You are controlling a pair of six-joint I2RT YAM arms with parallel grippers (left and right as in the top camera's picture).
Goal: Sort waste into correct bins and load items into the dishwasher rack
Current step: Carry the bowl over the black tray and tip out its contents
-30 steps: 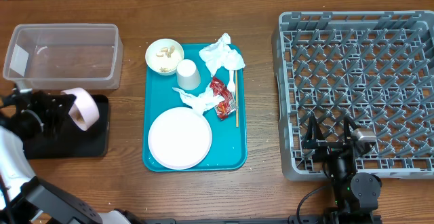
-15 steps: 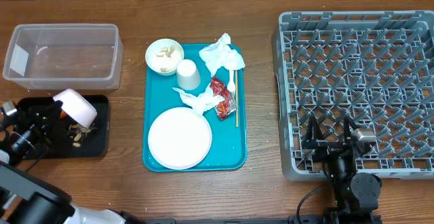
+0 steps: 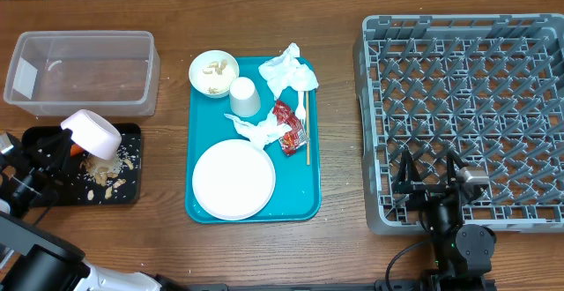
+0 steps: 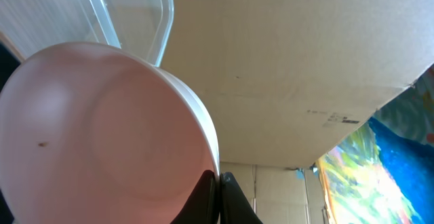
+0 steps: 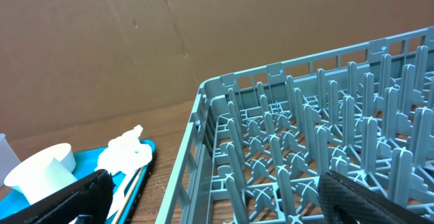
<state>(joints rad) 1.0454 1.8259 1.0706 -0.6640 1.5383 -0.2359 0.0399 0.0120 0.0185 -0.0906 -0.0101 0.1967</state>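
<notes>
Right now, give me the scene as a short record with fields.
left hand: shut on the rim of a white bowl, which is tipped over the black tray
black tray: pale crumbs scattered in it
right hand: open, at the near edge of the grey rack
grey rack: no dishes in it
teal tray: plate, second bowl with crumbs, cup, napkins, red wrapper
clear tub: behind the black tray
</notes>
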